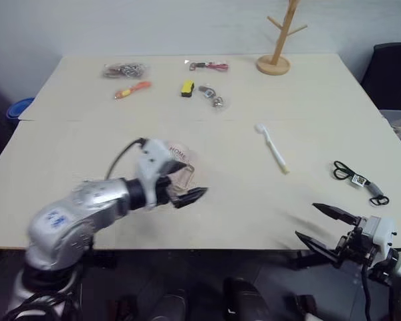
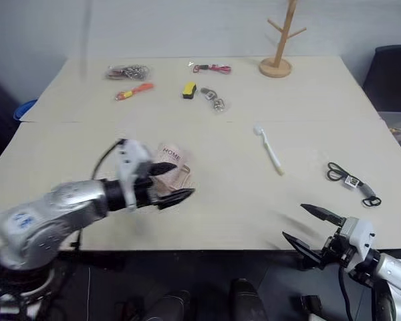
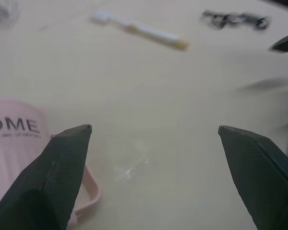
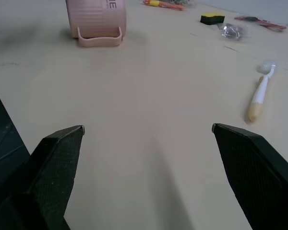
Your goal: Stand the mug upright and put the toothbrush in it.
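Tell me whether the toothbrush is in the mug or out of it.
Out. The toothbrush lies flat on the table, well apart from the mug.

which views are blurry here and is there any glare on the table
Left eye view: the left gripper and its forearm are motion-smeared, the toothbrush crisp. Left wrist view: the black cord and toothbrush are soft, with a faint pale sheen on the table beside the mug.

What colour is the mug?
Pale pink with dark lettering; the mug shows best in the right wrist view.
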### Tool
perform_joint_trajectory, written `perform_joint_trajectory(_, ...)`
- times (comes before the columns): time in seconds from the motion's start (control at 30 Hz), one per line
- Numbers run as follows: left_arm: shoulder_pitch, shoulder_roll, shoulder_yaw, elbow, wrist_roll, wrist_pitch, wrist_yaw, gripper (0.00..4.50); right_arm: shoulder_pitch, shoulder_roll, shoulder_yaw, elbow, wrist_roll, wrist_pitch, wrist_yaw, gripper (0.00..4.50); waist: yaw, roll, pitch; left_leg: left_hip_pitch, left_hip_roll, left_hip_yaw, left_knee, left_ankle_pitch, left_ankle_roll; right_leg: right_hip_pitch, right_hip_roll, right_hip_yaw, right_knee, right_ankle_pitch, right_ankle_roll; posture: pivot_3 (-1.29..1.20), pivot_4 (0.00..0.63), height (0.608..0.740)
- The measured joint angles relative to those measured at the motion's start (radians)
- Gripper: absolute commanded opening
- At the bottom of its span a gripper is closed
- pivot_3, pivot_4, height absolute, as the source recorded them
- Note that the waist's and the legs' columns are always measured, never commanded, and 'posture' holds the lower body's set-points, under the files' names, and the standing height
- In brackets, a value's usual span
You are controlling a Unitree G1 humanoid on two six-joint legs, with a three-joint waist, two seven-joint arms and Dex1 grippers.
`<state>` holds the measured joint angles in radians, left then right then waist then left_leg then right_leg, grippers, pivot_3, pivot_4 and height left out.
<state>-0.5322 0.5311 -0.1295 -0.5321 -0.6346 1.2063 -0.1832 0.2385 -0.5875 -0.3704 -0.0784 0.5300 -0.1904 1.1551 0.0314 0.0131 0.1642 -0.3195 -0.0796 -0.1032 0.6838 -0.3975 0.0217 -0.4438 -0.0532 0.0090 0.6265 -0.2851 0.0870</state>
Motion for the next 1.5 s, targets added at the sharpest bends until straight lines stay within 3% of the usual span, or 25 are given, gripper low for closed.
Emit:
perform_joint_trajectory(0.1, -0.064, -0.035, -0.067, 0.079, 0.070, 0.071, 0.058, 4.50, 0.002, 0.008, 0.016, -0.008, 0.000, 0.009, -0.021, 4.45, -0.005, 0.000, 0.000, 0.000, 0.001, 0.000, -0.001, 0.000, -0.001, -0.001, 0.001, 0.000, 0.000, 0.000, 0.000, 0.00, 0.150, 0.740)
perform_joint_trajectory(0.3, -0.184, 0.018, -0.206, 0.231, 0.213, 0.059, 0.026, 4.50, 0.009, 0.026, 0.029, -0.064, 0.000, 0.022, -0.066, 4.45, -0.004, 0.000, 0.000, 0.000, 0.001, 0.000, 0.000, 0.000, -0.002, -0.001, 0.001, 0.000, -0.001, 0.000, 0.000, 0.00, 0.150, 0.740)
perform_joint_trajectory(0.4, -0.213, 0.041, -0.246, 0.336, 0.261, 0.018, -0.033, 3.90, 0.011, 0.035, 0.037, -0.079, 0.001, 0.026, -0.092, 4.50, -0.004, 0.000, 0.000, 0.000, 0.001, 0.000, 0.000, 0.000, -0.002, -0.001, 0.001, 0.000, -0.001, 0.000, 0.000, 0.00, 0.150, 0.740)
perform_joint_trajectory(0.63, -0.255, 0.069, -0.295, 0.470, 0.327, -0.130, -0.200, 1.93, 0.013, 0.054, 0.038, -0.086, 0.000, 0.027, -0.141, 4.50, -0.004, 0.000, 0.000, 0.000, 0.000, 0.000, 0.001, 0.000, -0.002, -0.001, 0.000, 0.000, 0.000, 0.000, 0.000, 0.00, 0.150, 0.740)
perform_joint_trajectory(0.77, -0.248, 0.061, -0.272, 0.503, 0.368, -0.192, -0.232, 0.67, 0.027, 0.060, 0.043, -0.103, -0.002, 0.021, -0.155, 4.50, -0.004, 0.000, 0.000, 0.000, 0.000, 0.000, 0.001, 0.000, -0.002, -0.001, 0.000, 0.000, 0.000, 0.000, 0.000, 0.00, 0.150, 0.740)
perform_joint_trajectory(0.87, -0.215, 0.046, -0.196, 0.510, 0.354, -0.263, -0.290, 0.03, 0.034, 0.060, 0.045, -0.108, -0.002, 0.020, -0.160, 4.50, -0.003, 0.000, 0.000, 0.000, 0.000, 0.000, 0.001, 0.000, -0.002, -0.001, 0.000, 0.000, 0.000, 0.000, 0.000, 0.00, 0.150, 0.740)
perform_joint_trajectory(1.03, -0.144, -0.050, -0.043, 0.513, 0.194, -0.486, -0.558, 0.03, 0.039, 0.059, 0.045, -0.110, -0.002, 0.017, -0.165, 4.50, 0.001, 0.000, 0.000, -0.003, 0.000, -0.002, 0.005, 0.000, -0.002, -0.001, -0.001, -0.003, -0.001, 0.000, 0.000, 0.00, 0.150, 0.740)
perform_joint_trajectory(1.17, -0.058, -0.179, -0.004, 0.522, 0.092, -0.796, -0.877, 0.03, 0.043, 0.058, 0.027, -0.111, -0.015, -0.007, -0.178, 4.50, -0.003, 0.000, 0.000, -0.003, 0.000, -0.001, 0.005, 0.000, -0.002, -0.001, -0.001, -0.003, -0.001, 0.000, 0.000, 0.00, 0.150, 0.740)
perform_joint_trajectory(1.3, -0.029, -0.362, -0.008, 0.716, 0.105, -1.048, -0.983, 0.03, 0.047, 0.057, 0.010, -0.111, -0.026, -0.032, -0.190, 4.50, 0.000, 0.000, 0.000, -0.003, -0.001, -0.001, 0.008, 0.000, -0.001, 0.000, -0.001, -0.003, 0.000, 0.000, 0.001, 0.00, 0.150, 0.740)
perform_joint_trajectory(1.47, -0.026, -0.458, -0.014, 1.009, 0.185, -1.250, -1.042, 0.03, 0.066, 0.057, 0.007, -0.114, -0.035, -0.050, -0.203, 4.50, -0.003, 0.000, 0.000, -0.003, 0.000, 0.000, 0.007, 0.000, -0.001, -0.001, -0.001, -0.002, 0.000, 0.000, 0.001, 0.00, 0.150, 0.740)
perform_joint_trajectory(1.5, -0.026, -0.471, -0.008, 1.046, 0.196, -1.294, -1.045, 0.28, 0.068, 0.057, 0.006, -0.116, -0.036, -0.051, -0.210, 4.50, -0.003, 0.000, 0.000, -0.003, 0.000, 0.000, 0.007, 0.000, -0.001, -0.001, -0.001, -0.002, 0.000, 0.000, 0.001, 0.00, 0.150, 0.740)
